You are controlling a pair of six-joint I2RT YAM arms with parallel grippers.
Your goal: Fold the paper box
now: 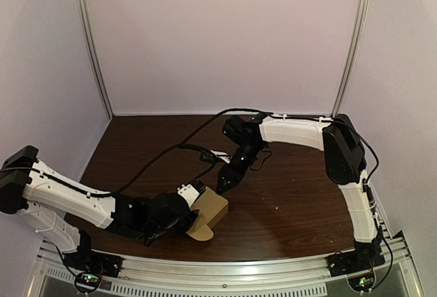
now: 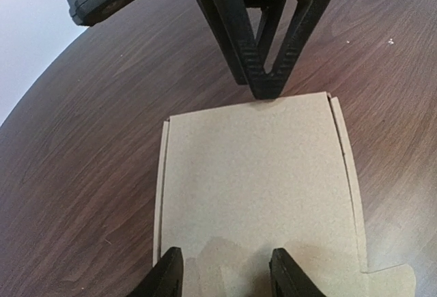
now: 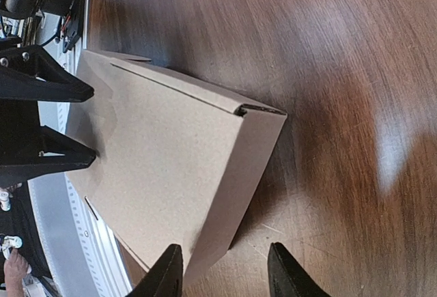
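You see the paper box (image 1: 213,209) lying closed and flat on the dark worktop (image 1: 300,201), near the front edge and left of centre, with a loose tab poking out at its front corner. Your left pincer (image 2: 229,259) is released, its two fingers (image 2: 167,275) spread apart over the box's top panel at the near side. Your right pincer (image 3: 222,256) reaches down to the box's opposite edge, also released, with its fingers (image 3: 287,270) apart on either side of the side wall there. In the left wrist view its tip touches that far edge.
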